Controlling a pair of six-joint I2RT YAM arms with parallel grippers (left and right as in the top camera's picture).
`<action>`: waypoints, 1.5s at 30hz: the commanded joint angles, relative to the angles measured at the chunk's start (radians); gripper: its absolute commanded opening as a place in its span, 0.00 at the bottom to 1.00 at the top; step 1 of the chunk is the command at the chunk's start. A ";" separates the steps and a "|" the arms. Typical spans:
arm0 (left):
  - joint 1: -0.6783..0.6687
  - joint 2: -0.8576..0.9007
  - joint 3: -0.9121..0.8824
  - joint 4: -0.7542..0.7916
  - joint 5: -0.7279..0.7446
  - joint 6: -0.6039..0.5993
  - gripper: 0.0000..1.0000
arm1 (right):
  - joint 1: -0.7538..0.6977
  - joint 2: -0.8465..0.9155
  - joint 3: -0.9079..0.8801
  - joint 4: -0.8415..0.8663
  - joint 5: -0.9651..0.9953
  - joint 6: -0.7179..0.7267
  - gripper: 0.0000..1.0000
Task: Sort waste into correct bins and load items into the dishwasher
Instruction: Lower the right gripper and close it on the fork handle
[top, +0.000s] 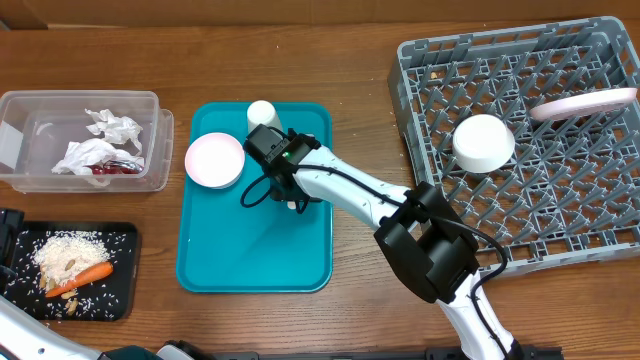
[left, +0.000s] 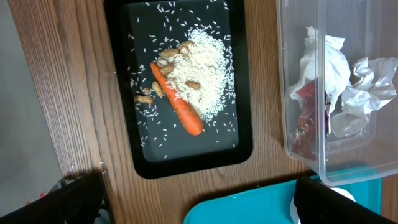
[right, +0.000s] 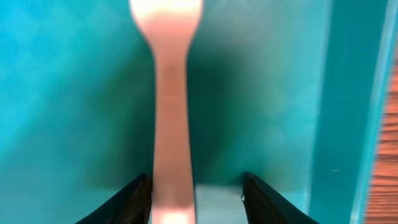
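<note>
The right pincer (right: 198, 198) is spread and straddles the handle of the spoon (right: 171, 124), which lies flat on the teal tray (right: 74, 93). Nothing is pinched yet; the handle sits nearer the finger at the left of the wrist view. I judge this pose prepares a close on the handle, for transfer to the rack (top: 450, 60) at upper right.

Obstacles: the pink plate (top: 214, 160) and cup (top: 261, 112) stand just beside the pincer on the upper tray. A bowl (top: 484, 142) occupies the rack centre.

The left pincer (left: 205, 202) is spread and empty. It hovers near the black tray (left: 186, 167) and tub (left: 292, 62) on the surface at lower left, well apart from the route.
</note>
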 joint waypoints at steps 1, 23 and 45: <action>0.004 -0.009 0.002 0.000 0.004 -0.006 1.00 | -0.014 0.033 -0.006 -0.002 0.032 0.014 0.51; 0.004 -0.009 0.002 0.000 0.004 -0.006 1.00 | -0.011 0.033 -0.003 0.024 -0.050 -0.092 0.17; 0.004 -0.009 0.002 0.000 0.004 -0.006 1.00 | -0.024 -0.035 0.084 -0.054 -0.039 -0.111 0.16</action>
